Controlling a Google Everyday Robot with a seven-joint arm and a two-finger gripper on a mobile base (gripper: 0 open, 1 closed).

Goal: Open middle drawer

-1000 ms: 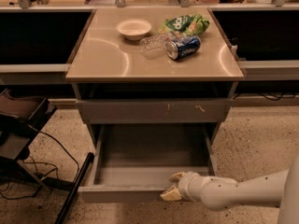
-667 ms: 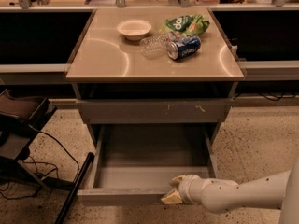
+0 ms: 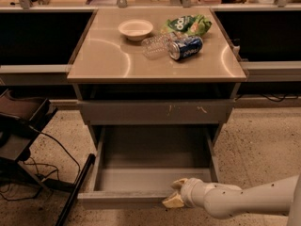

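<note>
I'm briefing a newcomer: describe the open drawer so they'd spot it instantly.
Find the tan-topped cabinet holding a bowl and can. Below its scratched grey drawer front, the middle drawer juts out, with the gripper at its front-right edge. It alone is open.

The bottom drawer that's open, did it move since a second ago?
Only a tiny bit. The drawer seems to have slid slightly further out, toward the camera. The robot's hand stayed at the drawer's front edge and came along with it. The scratched front above did not move, and neither did the bowl, bottle, can or green bag on top.
</note>
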